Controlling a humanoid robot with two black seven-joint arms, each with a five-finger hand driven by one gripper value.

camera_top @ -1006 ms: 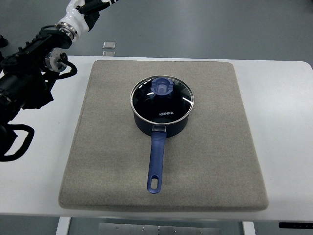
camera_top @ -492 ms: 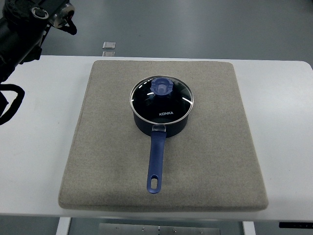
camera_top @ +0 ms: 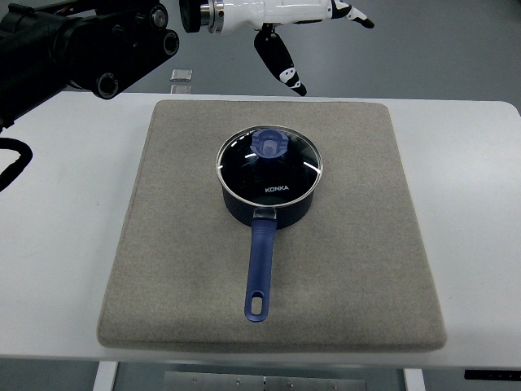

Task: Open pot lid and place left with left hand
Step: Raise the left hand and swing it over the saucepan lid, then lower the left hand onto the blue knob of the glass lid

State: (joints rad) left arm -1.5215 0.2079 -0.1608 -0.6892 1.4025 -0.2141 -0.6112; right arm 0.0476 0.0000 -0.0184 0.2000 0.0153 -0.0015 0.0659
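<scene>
Top view: the left robot hand (camera_top: 313, 37), fingers spread and holding nothing, hangs beyond the desk's (camera_top: 61, 244) far edge. The lid (camera_top: 269, 165) sits shut on the pot (camera_top: 267, 208) mid-mat (camera_top: 163, 269), knob (camera_top: 269, 143) up for grasping.

— Where's the pot (camera_top: 269, 199)?
— On the grey mat (camera_top: 163, 269), a little above the mat's middle. It's dark blue and round, standing upright.
— And its handle (camera_top: 260, 273)?
— Long and blue, running straight down toward the mat's near edge, with a slot hole at the tip. It stops short of that edge.
— Is the lid (camera_top: 269, 165) off?
— No, it sits flat on the pot, closed. It's glass with a metal rim, a blue knob (camera_top: 269, 144) on top, set toward the mat's far edge, and "KONKA" printed in white.
</scene>
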